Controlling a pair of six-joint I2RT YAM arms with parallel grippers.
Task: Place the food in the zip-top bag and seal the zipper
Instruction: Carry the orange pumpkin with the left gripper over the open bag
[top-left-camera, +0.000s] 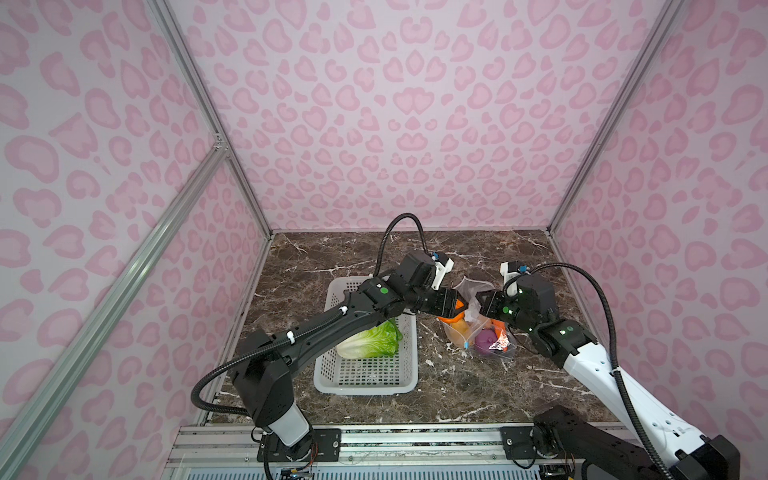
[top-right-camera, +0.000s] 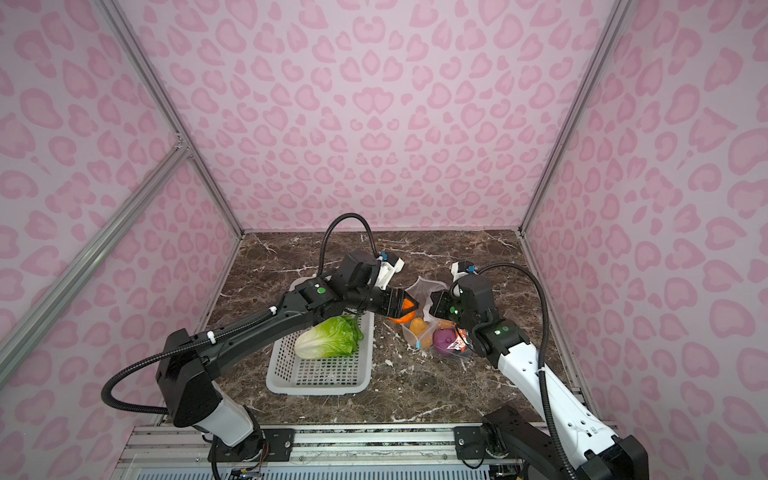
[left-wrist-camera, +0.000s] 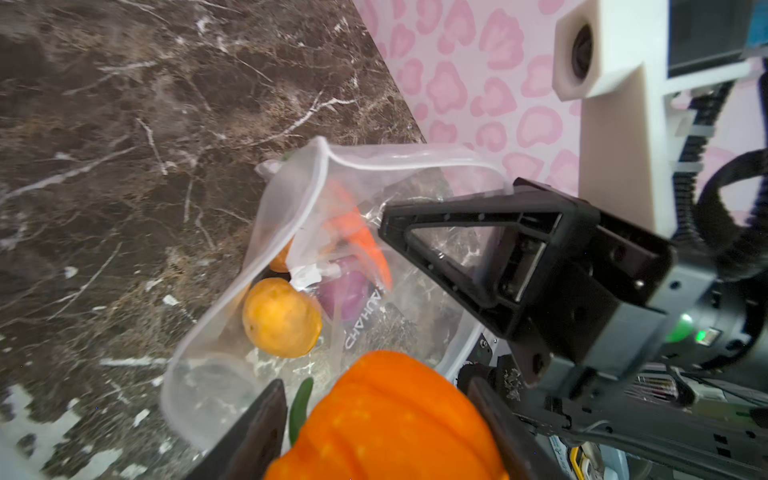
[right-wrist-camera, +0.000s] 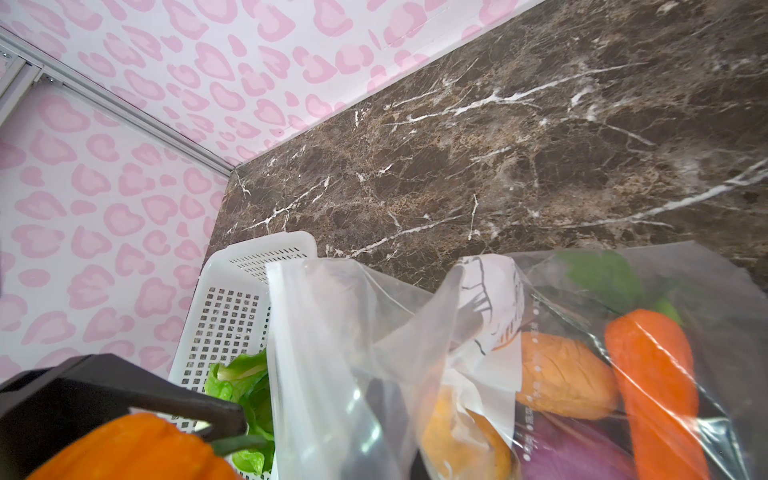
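Note:
The clear zip-top bag (top-left-camera: 473, 286) (top-right-camera: 426, 286) (left-wrist-camera: 291, 199) (right-wrist-camera: 332, 332) lies right of the basket with its mouth held up and open. My right gripper (top-left-camera: 478, 307) (top-right-camera: 430, 309) (right-wrist-camera: 382, 415) is shut on the bag's mouth edge. My left gripper (top-left-camera: 457, 309) (top-right-camera: 405, 309) (left-wrist-camera: 374, 399) is shut on a ribbed orange round (left-wrist-camera: 395, 419) (right-wrist-camera: 133, 449) at the mouth. Inside the bag are a yellow-orange round (left-wrist-camera: 281, 318) (top-left-camera: 459, 328), a purple onion (left-wrist-camera: 343, 291) (top-right-camera: 444, 340) and a carrot (right-wrist-camera: 652, 382). The zipper's blue slider (top-left-camera: 467, 344) (top-right-camera: 418, 344) sits at the near end.
The lettuce head (top-left-camera: 370, 338) (top-right-camera: 328, 338) (right-wrist-camera: 249, 386) lies in the white perforated basket (top-left-camera: 365, 382) (top-right-camera: 316, 382) (right-wrist-camera: 232, 316), under my left arm. Pink patterned walls close in the dark marble table (top-left-camera: 457, 386) at the back and on both sides.

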